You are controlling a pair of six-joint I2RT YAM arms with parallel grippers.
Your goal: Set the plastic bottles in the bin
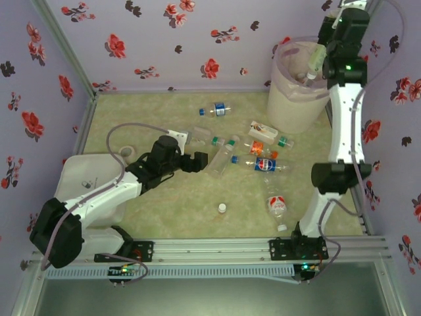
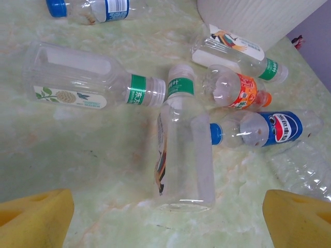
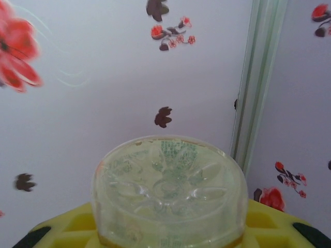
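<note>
While the table point(image 1: 164, 204) carries the bin point(image 1: 296, 99) at its one o'clock corner, the right gripper point(image 1: 322, 58) hangs over the bin's rim, clamped on a clear bottle point(image 3: 168, 188). The left gripper point(image 2: 165, 225) gapes wide, nothing between its yellow fingers point(image 2: 33, 219), low at nine o'clock of the loose bottles point(image 1: 263, 164), which lie scattered from the table's centre toward three o'clock.

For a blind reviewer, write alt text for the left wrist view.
The open left gripper hovers over a clear bottle lying on the table. A Pepsi bottle, an orange-labelled bottle and others lie beyond, near the bin.
</note>
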